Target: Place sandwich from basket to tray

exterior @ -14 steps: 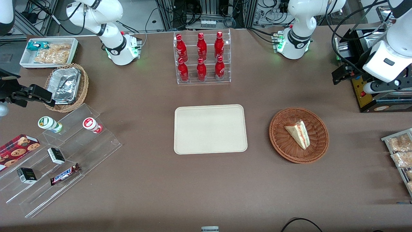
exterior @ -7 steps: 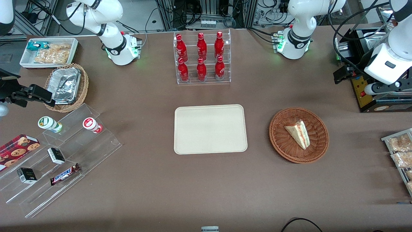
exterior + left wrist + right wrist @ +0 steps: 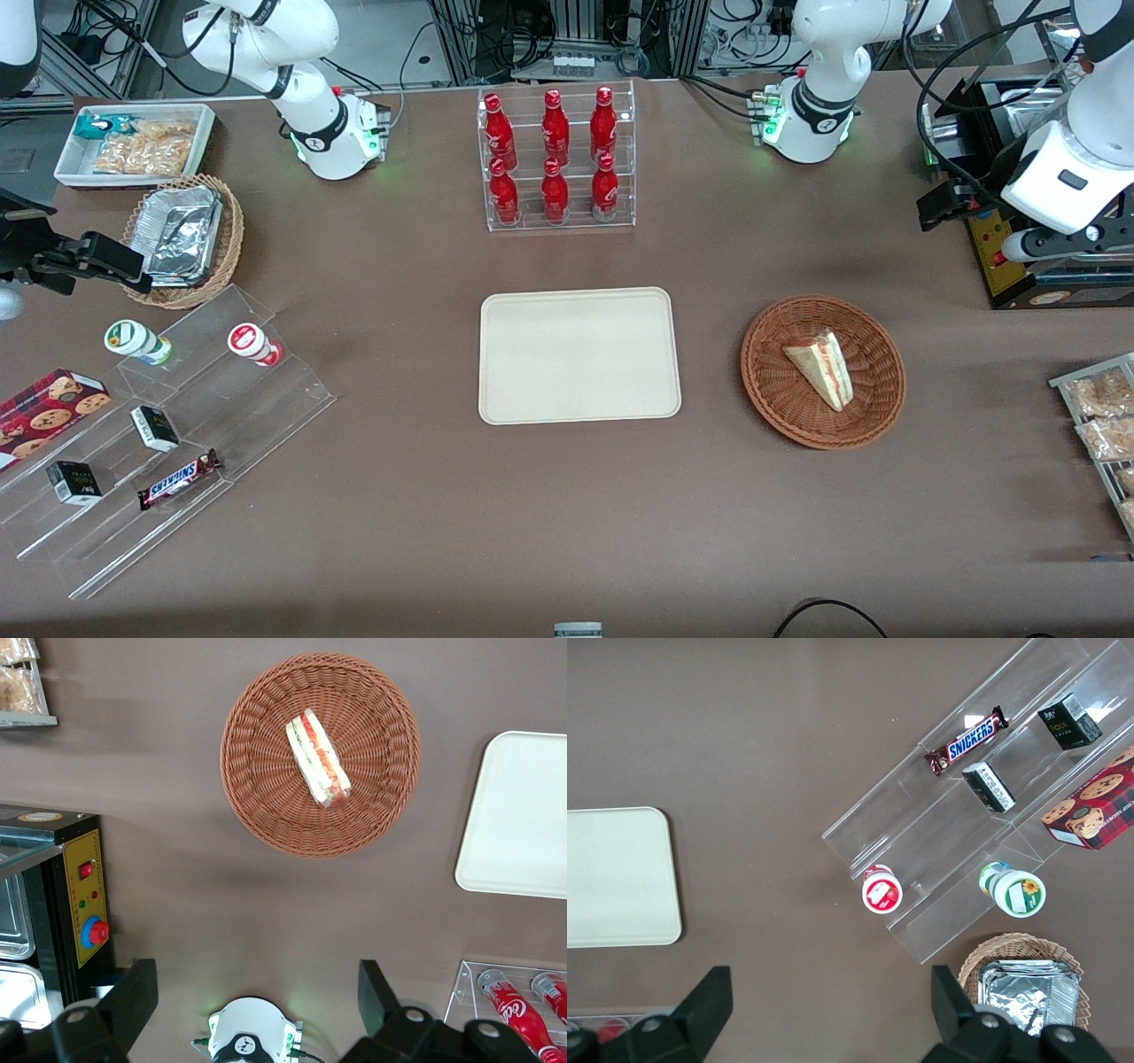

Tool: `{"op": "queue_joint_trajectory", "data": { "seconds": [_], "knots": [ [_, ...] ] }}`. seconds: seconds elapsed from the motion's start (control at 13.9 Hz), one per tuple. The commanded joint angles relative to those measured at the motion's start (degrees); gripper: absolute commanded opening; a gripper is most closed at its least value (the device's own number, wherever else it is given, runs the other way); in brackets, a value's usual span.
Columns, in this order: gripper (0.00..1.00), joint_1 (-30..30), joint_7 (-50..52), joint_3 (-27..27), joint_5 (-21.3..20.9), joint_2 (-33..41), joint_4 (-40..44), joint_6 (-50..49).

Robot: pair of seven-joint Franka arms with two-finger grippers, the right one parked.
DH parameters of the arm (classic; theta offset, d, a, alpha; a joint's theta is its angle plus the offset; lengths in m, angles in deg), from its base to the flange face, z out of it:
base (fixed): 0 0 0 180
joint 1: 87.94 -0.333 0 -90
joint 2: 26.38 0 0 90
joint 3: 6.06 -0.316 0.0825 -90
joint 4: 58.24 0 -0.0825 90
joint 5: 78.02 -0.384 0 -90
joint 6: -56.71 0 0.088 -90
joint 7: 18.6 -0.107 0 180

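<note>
The sandwich (image 3: pixel 820 368) (image 3: pixel 317 759), a white wedge with red and green filling, lies in the round reddish-brown basket (image 3: pixel 771 394) (image 3: pixel 257 806). The beige tray (image 3: pixel 578 354) (image 3: pixel 518 815) sits bare on the table beside the basket, toward the parked arm's end. My left gripper (image 3: pixel 941 204) (image 3: pixel 255 992) hangs high over the table, farther from the front camera than the basket and toward the working arm's end. It is open wide, with nothing between its black fingers (image 3: pixel 133 997).
A clear rack of red bottles (image 3: pixel 555 158) stands farther back than the tray. A black machine with a yellow button panel (image 3: pixel 992 252) (image 3: pixel 84 904) sits under the arm. Snack packets (image 3: pixel 1099 412) lie at the working arm's end. The arm's base (image 3: pixel 802 120) stands at the table's back edge.
The left arm has shifted slightly toward its own end of the table, with the gripper still open. Sandwich, basket and tray have not moved.
</note>
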Motion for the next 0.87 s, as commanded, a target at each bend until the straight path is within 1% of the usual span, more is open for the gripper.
{"op": "queue_joint_trajectory", "data": {
  "seconds": [0.0, 0.14, 0.5, 0.79],
  "knots": [
    [1.00, -0.8, 0.0, 0.7, -0.7, 0.4, 0.1, -1.0],
    [1.00, -0.9, 0.0, 0.5, -0.7, -0.6, 0.0, -1.1],
    [1.00, -0.8, 0.0, -2.2, -0.8, -1.0, -0.1, -1.7],
    [1.00, -0.8, 0.2, -2.8, -0.9, -1.5, -1.3, -1.3]
  ]
}}
